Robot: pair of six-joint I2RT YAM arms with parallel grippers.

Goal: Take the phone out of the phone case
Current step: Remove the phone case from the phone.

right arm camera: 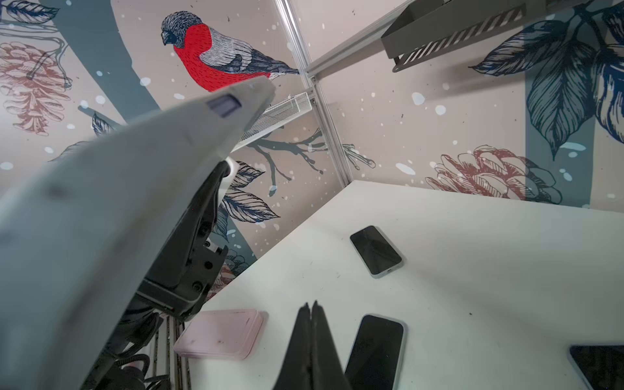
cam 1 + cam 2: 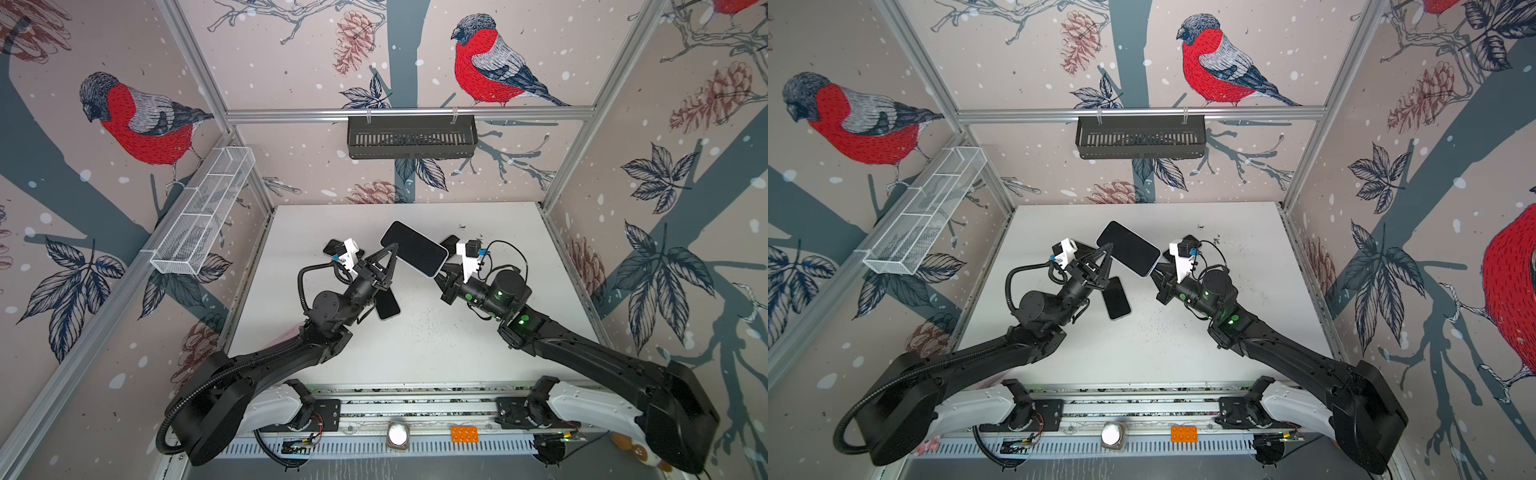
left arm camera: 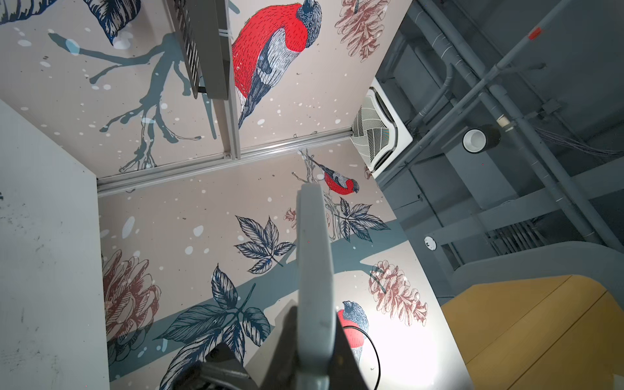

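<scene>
Phone case (image 3: pixel 314 270): up at frame centre, phone (image 2: pixel 413 248) apparently inside (pale rim showing).
Left gripper (image 2: pixel 392 251): clamped on case edge.
Right gripper (image 1: pixel 312 309): shut, empty, by lower-right corner.
Progress: separation not yet done.

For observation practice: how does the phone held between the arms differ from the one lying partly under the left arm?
The raised phone, clamped in the left gripper, tilts above the table; the lying phone rests flat on it. The left arm hides part of the lying phone; the raised phone shows almost whole. Both have dark screens.
</scene>
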